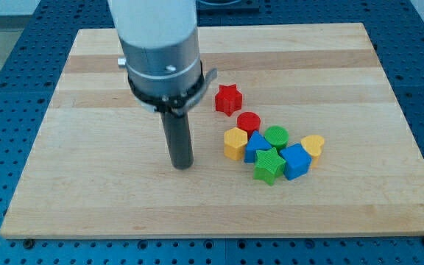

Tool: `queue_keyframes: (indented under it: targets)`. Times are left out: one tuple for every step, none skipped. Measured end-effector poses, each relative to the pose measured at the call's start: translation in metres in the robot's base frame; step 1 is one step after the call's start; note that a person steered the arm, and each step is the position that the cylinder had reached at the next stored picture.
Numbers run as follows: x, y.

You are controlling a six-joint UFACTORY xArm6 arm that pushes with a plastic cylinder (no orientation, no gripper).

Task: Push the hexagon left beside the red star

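The yellow hexagon [235,143] sits at the left end of a cluster of blocks right of the board's middle. The red star [228,99] lies above it, a little apart from the cluster. My tip [182,165] rests on the board to the left of the yellow hexagon and slightly below it, with a gap between them. The red star is up and to the right of my tip.
A red cylinder [249,122], a green cylinder [275,136], a blue block [257,146], a green star [269,165], a blue cube [296,161] and a yellow heart [313,145] crowd against the hexagon's right. The wooden board [87,88] lies on a blue table.
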State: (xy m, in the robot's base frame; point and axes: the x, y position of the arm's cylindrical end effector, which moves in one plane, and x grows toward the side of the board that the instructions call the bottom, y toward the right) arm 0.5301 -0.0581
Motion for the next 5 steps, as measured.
queue_keyframes:
  targets:
    - [0.007,0.025]
    - [0.006,0.058]
    - [0.005,0.082]
    - [-0.008,0.107]
    - [-0.018,0.112]
